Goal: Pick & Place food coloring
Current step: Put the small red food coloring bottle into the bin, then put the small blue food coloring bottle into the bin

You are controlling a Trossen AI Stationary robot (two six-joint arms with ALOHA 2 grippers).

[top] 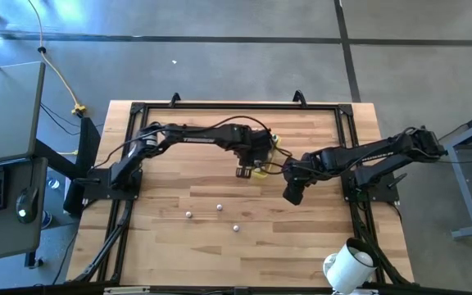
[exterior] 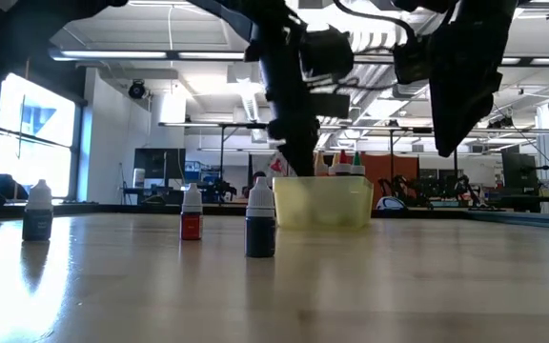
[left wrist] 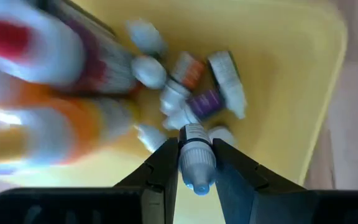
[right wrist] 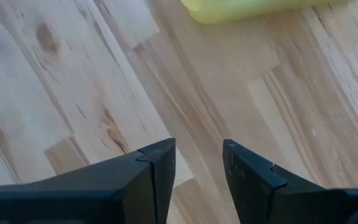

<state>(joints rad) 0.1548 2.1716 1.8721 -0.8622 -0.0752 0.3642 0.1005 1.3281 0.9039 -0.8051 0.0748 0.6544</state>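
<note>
My left gripper (left wrist: 196, 186) is shut on one small food coloring bottle (left wrist: 196, 163) with a pale cap, held right above the yellow tray (left wrist: 291, 93). Several more small bottles (left wrist: 191, 93) lie in that tray beside larger red and orange bottles (left wrist: 42, 62). From above, the left gripper (top: 248, 168) hangs over the tray (top: 262, 173) at mid-table. Three food coloring bottles (top: 219, 208) stand loose on the wood in front of it; in the low view they are upright (exterior: 260, 221). My right gripper (top: 292, 194) is open just right of the tray, above bare wood (right wrist: 197, 155).
A black frame (top: 236, 105) borders the wooden table. A white cylindrical object (top: 349, 266) sits at the front right corner. A desk with a keyboard and mouse (top: 6, 192) stands left of the table. Taller bottle tips (exterior: 346, 164) rise above the tray's rim.
</note>
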